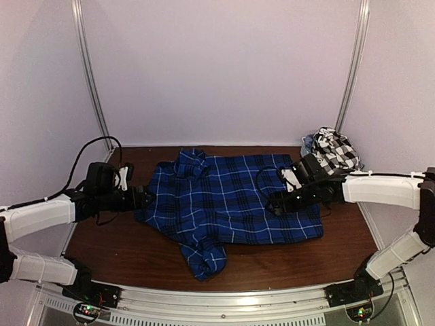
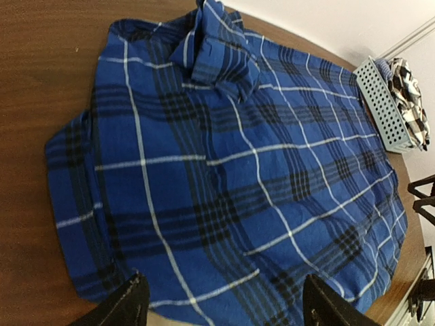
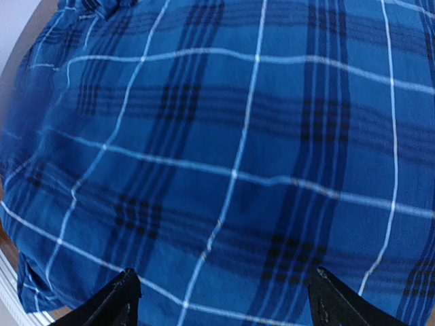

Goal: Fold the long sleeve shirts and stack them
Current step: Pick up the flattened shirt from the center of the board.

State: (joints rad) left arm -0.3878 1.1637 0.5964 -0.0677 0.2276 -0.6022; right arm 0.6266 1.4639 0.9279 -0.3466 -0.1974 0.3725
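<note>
1. Shirt check: the royal-blue plaid cloth shirt with black bands and thin white lines (image 1: 231, 197) is lying spread across the middle of the brown wooden table (image 1: 122, 251).
2. I'm seeing one bunched part of it sitting at its far-left edge and another lump trailing towards the near edge.
3. The left gripper (image 1: 146, 198) is hovering low at the shirt's left edge, and I'm reading it as released: on the left wrist view its fingers (image 2: 132, 302) are standing wide apart, with the plaid cloth (image 2: 231, 176) lying flat beyond them and nothing pinched.
4. The right gripper (image 1: 277, 204) is hanging over the right half of the shirt, also released; on its wrist view both fingertips (image 3: 122, 299) are showing wide apart, with the cloth (image 3: 231, 156) filling the view beyond them.
5. The black-and-white check cloth shirt (image 1: 336, 149) is sitting crumpled in the far-right corner, well apart from both grippers.
6. It's bunching up against the small grey slotted plastic basket (image 2: 380, 105); I cannot tell whether it's inside.
</note>
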